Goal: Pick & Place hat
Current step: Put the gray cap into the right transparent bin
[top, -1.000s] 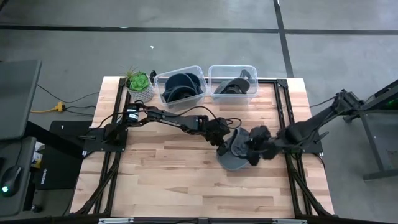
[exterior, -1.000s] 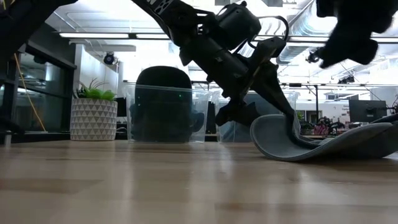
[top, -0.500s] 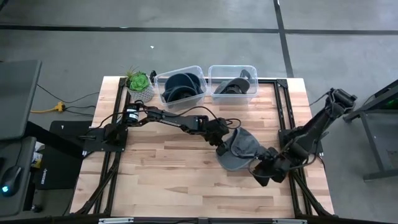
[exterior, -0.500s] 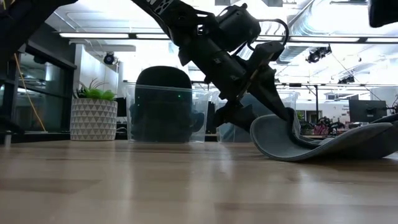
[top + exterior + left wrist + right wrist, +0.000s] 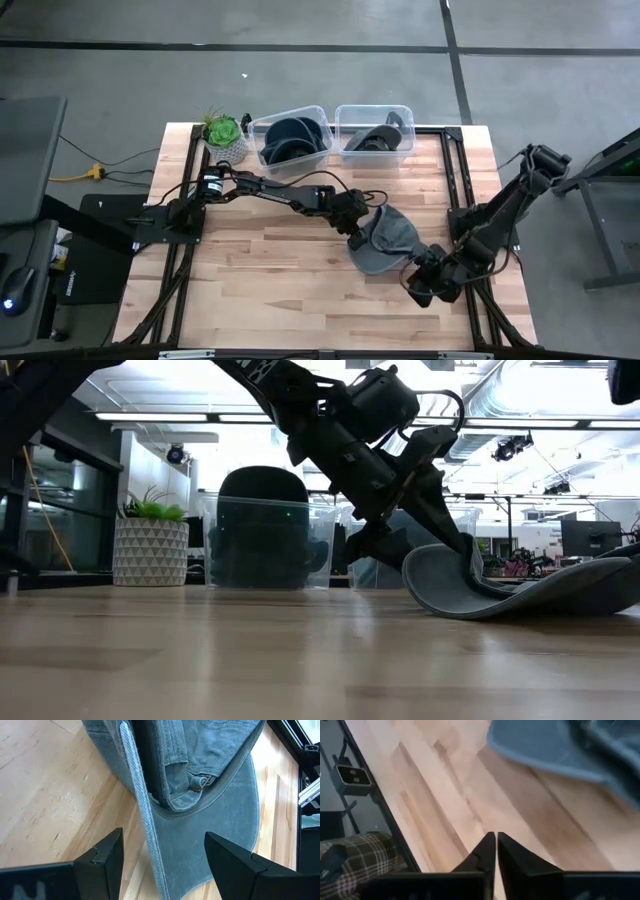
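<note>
Jaws of the left gripper (image 5: 160,865) stand apart astride the brim of the one grey hat (image 5: 385,240), which lies mid-surface; the right gripper (image 5: 420,290), just beside the hat, has its jaws pressed together, empty. Two clear bins (image 5: 293,139) sit at the far edge with one potted plant (image 5: 224,133); their dark contents are hard to make out. The wooden surface (image 5: 270,280) stands on grey concrete floor.

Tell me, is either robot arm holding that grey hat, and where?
Neither: the left tool stands open astride the hat's edge; the right tool is shut, empty.
</note>
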Motion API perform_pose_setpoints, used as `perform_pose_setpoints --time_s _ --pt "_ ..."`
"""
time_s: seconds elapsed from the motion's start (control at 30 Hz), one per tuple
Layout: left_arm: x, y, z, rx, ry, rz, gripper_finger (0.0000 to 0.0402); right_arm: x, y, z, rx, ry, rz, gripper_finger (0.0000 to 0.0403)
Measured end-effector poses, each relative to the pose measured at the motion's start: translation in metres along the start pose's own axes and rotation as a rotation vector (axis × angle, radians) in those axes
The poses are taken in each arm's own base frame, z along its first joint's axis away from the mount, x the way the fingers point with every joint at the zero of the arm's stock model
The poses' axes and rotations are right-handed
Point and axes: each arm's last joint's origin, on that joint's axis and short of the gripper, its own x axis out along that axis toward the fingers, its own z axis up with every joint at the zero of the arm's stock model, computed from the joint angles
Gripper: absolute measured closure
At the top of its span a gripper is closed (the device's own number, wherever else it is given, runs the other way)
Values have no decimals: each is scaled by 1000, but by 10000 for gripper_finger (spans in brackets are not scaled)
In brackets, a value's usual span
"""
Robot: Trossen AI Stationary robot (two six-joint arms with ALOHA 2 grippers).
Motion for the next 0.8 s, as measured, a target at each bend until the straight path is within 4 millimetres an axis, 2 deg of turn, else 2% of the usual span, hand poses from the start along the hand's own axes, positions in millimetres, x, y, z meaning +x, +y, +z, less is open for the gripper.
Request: perform_pose_setpoints --time_s 0.23,0.43,0.53,0.8 --pt "0 0 0 -2 1 0 181 15 2 -14 18 24 -36 400" --pt "0 0 0 -4 1 -1 181 25 -1 -14 38 26 -98 401" --pt "0 0 0 -4 2 -3 181 28 -5 -10 58 -5 -146 402" --pt "0 -1 0 -4 11 -19 181 34 -18 18 129 -56 -277 402"
